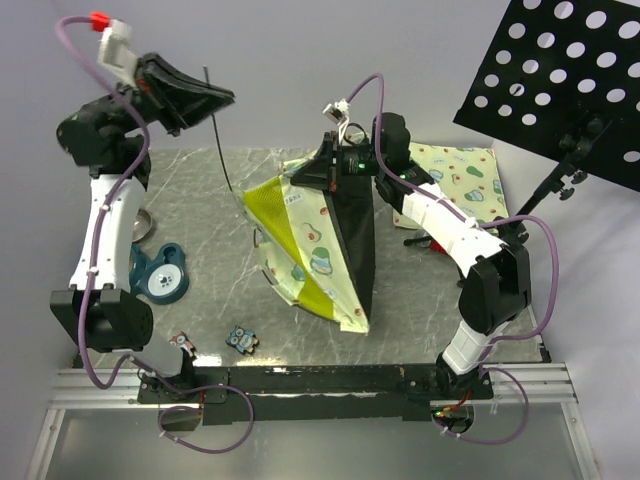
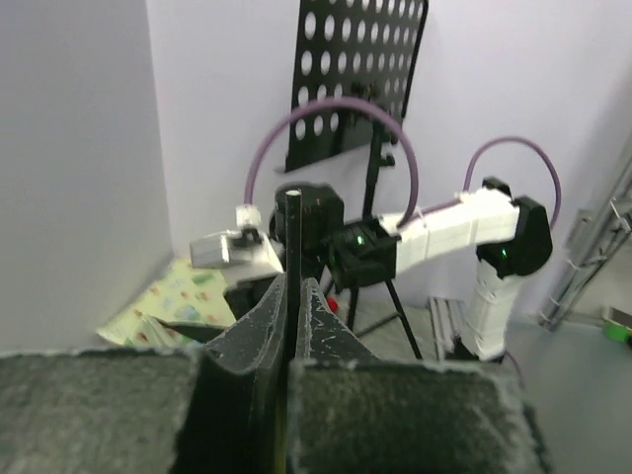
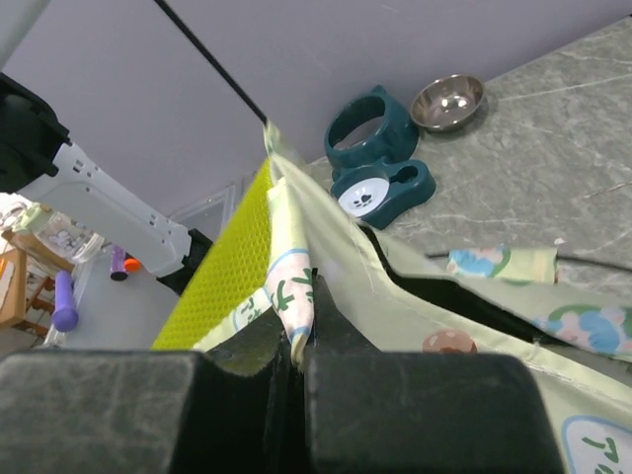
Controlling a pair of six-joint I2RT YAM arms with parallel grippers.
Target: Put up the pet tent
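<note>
Fabric at the peak of the pet tent is pinched in the closed right pincer; the tent stands on edge on the table beneath it. The left pincer is clamped on a thin black pole that runs down from it to the tent's corner.

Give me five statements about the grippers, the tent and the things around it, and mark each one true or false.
1. The left gripper is shut on a thin black pole. True.
2. The right gripper hangs open above the pet tent. False: it is shut on a fold of the tent's fabric.
3. The printed mat lies at the far right of the table. True.
4. The teal bowl stand sits inside the tent. False: it sits on the table, left of the tent.
5. The tent lies flat. False: the right gripper holds its top up off the table.
</note>
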